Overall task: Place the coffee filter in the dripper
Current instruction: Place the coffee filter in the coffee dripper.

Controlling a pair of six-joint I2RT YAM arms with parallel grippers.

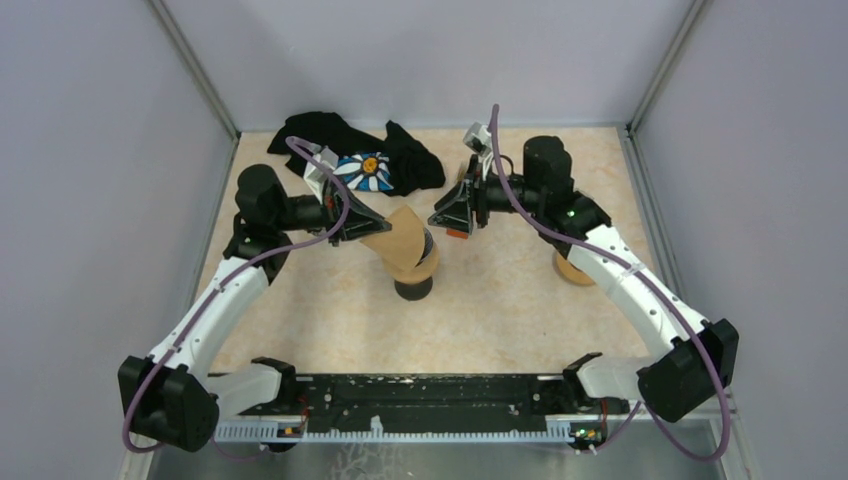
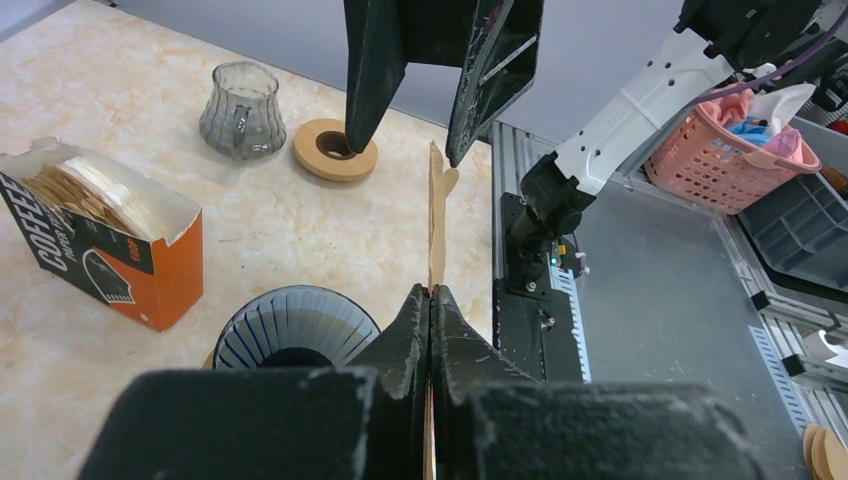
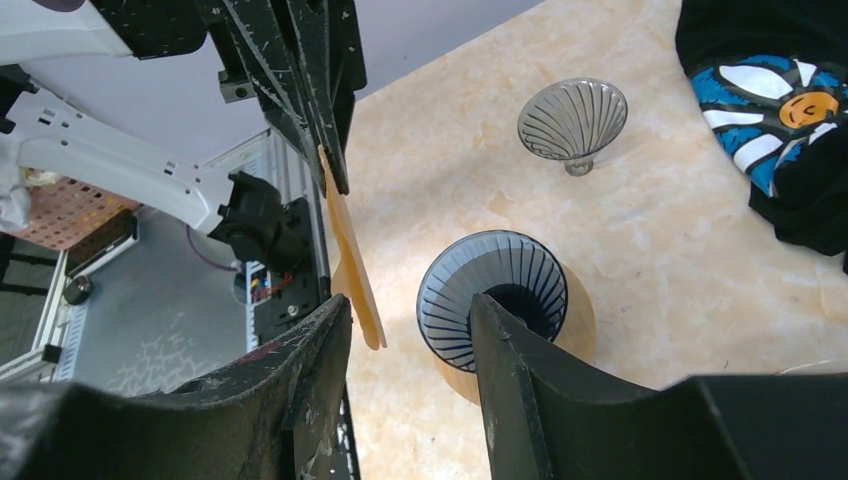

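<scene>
1. The left gripper (image 2: pixel 432 298) is clenched on the coffee filter (image 2: pixel 437 215). Its two fingers are pressed flat together, with the near edge of the paper pinched between them.
2. The filter is flat and stands upright on its edge in the air. It is just above the dripper (image 2: pixel 290 325) and not inside it.
3. The right gripper (image 3: pixel 410 308) is released, and its jaws stand apart just short of the filter's far end. The paper lies close to one finger, but from these angles I cannot tell whether they touch.
4. The dripper is a dark ribbed glass cone, mouth up, on a round wooden base. It stands near the middle of the table (image 1: pixel 500 310), under both grippers.
5. Just beside the dripper is an orange filter box (image 2: pixel 100 240). Its top is torn open and a stack of brown papers shows inside.
6. Further right on the table are a wooden ring (image 2: pixel 335 150) and a small glass jug (image 2: pixel 240 110), close together.
7. A second ribbed glass cone (image 3: pixel 572 120) sits left of the dripper. A black cloth with a daisy print (image 1: pixel 370 165) is bunched at the back, left of centre.
</scene>
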